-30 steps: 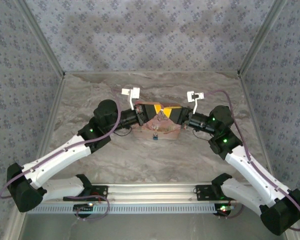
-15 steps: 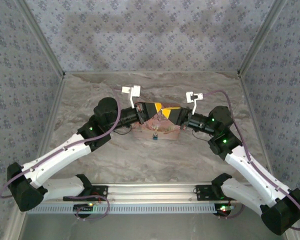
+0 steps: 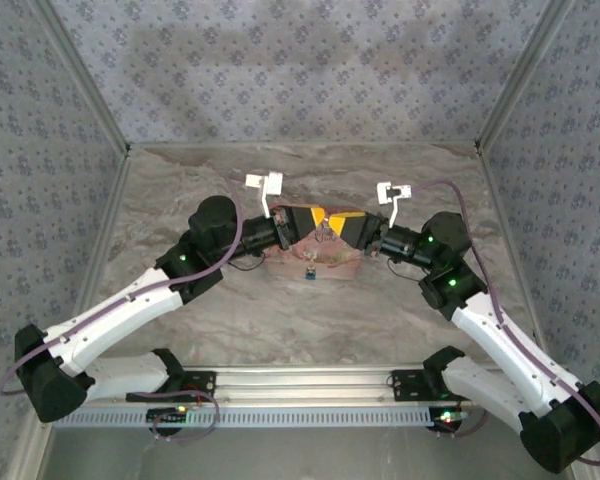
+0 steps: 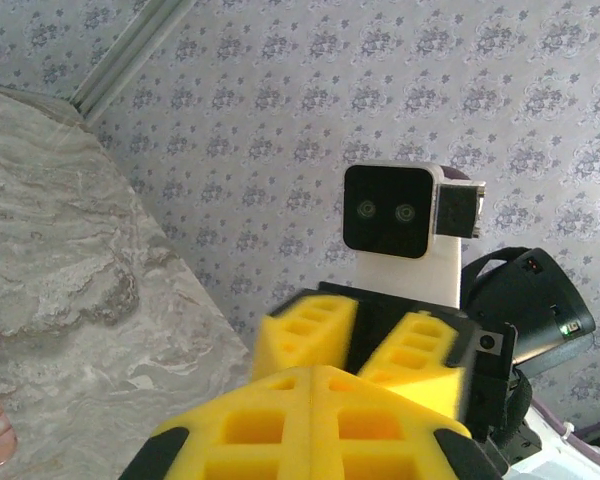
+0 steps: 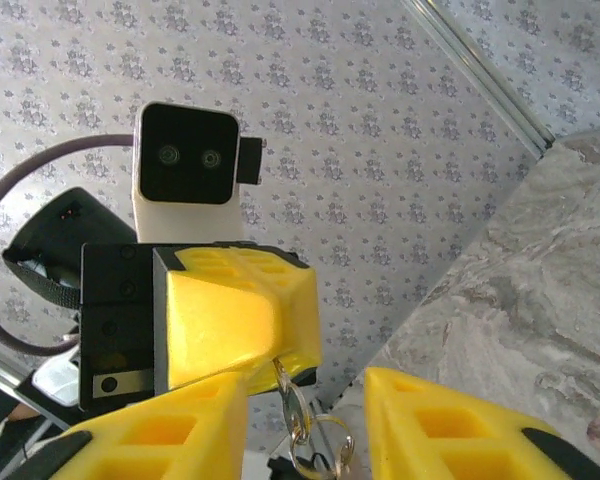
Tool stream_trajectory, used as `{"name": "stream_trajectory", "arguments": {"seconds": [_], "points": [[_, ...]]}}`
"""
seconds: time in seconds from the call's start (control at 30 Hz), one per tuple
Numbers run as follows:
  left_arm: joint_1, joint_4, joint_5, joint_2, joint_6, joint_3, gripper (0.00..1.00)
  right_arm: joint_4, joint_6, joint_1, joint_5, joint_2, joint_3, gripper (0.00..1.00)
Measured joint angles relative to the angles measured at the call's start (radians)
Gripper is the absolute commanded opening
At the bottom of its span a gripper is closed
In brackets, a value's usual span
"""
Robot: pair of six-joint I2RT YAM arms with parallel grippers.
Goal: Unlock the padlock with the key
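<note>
The padlock (image 3: 309, 271) is found on the near side of the pink box (image 3: 340, 264), which sits near the middle of the tabletop (image 3: 180, 210). Above the box the two arms are brought tip to tip. On the left, the left fingers (image 4: 313, 410) are pressed fully together, and the key (image 5: 294, 408) is pinched at their tip, with its ring (image 5: 320, 455) dangling beneath. On the right, the right fingers (image 3: 348, 222) are parted; the key hangs in their gap, apparently untouched by either. From the held key, the padlock lies lower, toward the near edge and slightly left, so the left arm is judged a shade nearer. The key's long axis runs away from the pinching tip. Padlock and box are given by the top view, where the key is too small to make out. The key is made plain by the right wrist view. In the left wrist view it is hidden behind the closed fingers.
</note>
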Motion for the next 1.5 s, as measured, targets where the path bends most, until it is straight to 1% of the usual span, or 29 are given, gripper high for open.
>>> {"name": "stream_trajectory", "arguments": {"seconds": [0.17, 0.3, 0.43, 0.6, 0.7, 0.8, 0.87, 0.93, 1.0, 1.1, 1.5], "points": [[-0.001, 0.01, -0.003, 0.0, 0.0, 0.0, 0.0, 0.001, 0.002, 0.0, 0.002, 0.0, 0.0, 0.47], [-0.001, 0.016, -0.003, 0.0, -0.001, 0.0, 0.0, 0.018, 0.011, 0.0, 0.002, 0.005, 0.0, 0.39], [-0.002, 0.018, -0.003, 0.0, -0.003, 0.0, 0.0, 0.037, 0.018, 0.003, 0.002, 0.017, 0.0, 0.42], [-0.002, 0.018, -0.008, 0.0, -0.008, 0.0, 0.0, 0.043, 0.02, 0.01, 0.001, 0.028, 0.0, 0.41], [-0.002, 0.018, -0.011, 0.0, -0.008, 0.0, 0.0, 0.043, 0.021, 0.01, 0.001, 0.029, 0.0, 0.37], [-0.002, 0.018, -0.015, 0.0, -0.008, -0.001, 0.0, 0.043, 0.027, 0.01, -0.001, 0.029, 0.0, 0.25], [-0.002, 0.018, -0.015, 0.0, -0.008, 0.0, 0.0, 0.045, 0.028, 0.01, -0.003, 0.031, 0.0, 0.2], [-0.002, 0.018, -0.019, 0.0, -0.008, -0.001, 0.0, 0.049, 0.03, 0.01, -0.006, 0.033, 0.0, 0.19], [-0.002, 0.017, -0.024, 0.0, -0.008, -0.002, 0.0, 0.05, 0.032, 0.01, -0.007, 0.035, 0.0, 0.09], [0.0, 0.018, -0.035, 0.0, -0.008, -0.006, 0.0, 0.053, 0.035, 0.01, -0.01, 0.039, 0.0, 0.0], [0.0, 0.027, -0.04, 0.0, -0.012, -0.011, 0.0, 0.058, 0.035, 0.008, -0.006, 0.042, 0.0, 0.0]]}}
